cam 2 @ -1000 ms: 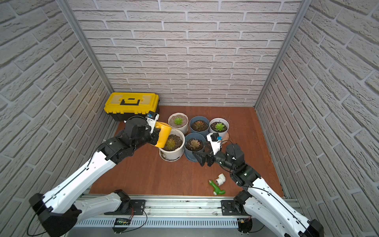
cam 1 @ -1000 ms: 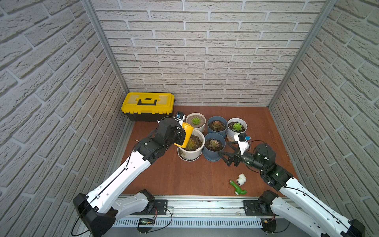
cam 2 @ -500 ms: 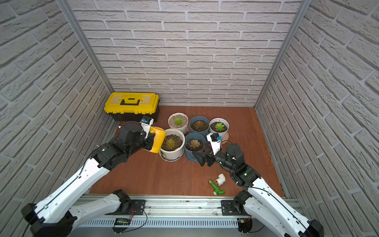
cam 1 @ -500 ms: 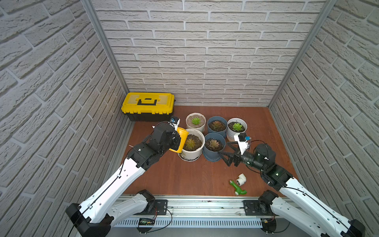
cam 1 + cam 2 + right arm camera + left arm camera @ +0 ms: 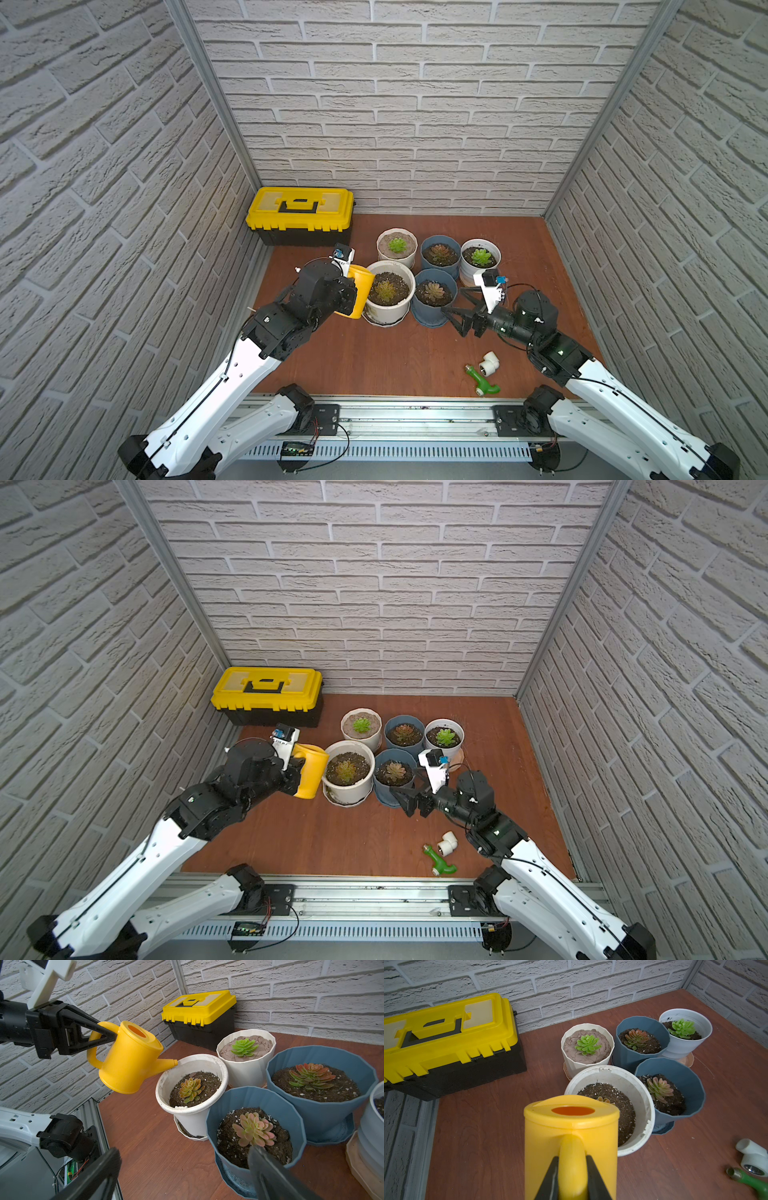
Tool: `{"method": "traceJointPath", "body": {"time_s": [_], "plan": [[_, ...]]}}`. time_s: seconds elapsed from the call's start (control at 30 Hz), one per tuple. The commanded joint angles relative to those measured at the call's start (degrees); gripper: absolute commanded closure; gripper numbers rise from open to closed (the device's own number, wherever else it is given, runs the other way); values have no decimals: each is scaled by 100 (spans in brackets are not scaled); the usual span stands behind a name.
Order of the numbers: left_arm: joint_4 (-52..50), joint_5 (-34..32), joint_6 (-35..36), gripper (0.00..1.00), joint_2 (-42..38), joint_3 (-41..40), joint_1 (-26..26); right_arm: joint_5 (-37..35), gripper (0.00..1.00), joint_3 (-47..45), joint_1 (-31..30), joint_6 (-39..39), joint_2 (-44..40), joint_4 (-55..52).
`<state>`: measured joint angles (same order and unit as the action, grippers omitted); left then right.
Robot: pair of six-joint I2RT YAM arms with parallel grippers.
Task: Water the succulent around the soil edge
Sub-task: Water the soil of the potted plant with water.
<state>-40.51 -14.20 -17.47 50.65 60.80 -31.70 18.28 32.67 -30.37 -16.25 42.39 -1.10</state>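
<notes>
Left gripper (image 5: 109,1036) is clamped on the yellow watering can's (image 5: 128,1059) handle, the spout being held at the wide white pot's (image 5: 225,1076) rim, seemingly so that the soil edge (image 5: 204,1076) just inside is wetted, not the succulent (image 5: 190,1089).

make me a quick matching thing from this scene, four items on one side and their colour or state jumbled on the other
Column A
1. watering can
2. toolbox
3. ribbed white pot
4. right pincer

Column B
a. open, holding nothing
b. yellow on top, black below
c. gripped by its handle in the left pincer
d. filled with pale cracked soil

Pairs: 1-c, 2-b, 3-d, 4-a
</notes>
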Motion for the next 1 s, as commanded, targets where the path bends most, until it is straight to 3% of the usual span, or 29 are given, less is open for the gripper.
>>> {"method": "traceJointPath", "body": {"time_s": [0.0,0.27,0.8,0.97], "plan": [[180,-18,-114,100,-140,-93,33,9,1,58,14,11,-2,172],[1088,-10,129,100,-625,-443,38,70,1,13,13,22,-67,260],[4725,698,824,100,-1963,-2159,33,167,1,-447,13,-47,-675,960],[5720,899,1149,100,-1994,-2599,46,152,1,-533,14,-62,-815,1081]]}}
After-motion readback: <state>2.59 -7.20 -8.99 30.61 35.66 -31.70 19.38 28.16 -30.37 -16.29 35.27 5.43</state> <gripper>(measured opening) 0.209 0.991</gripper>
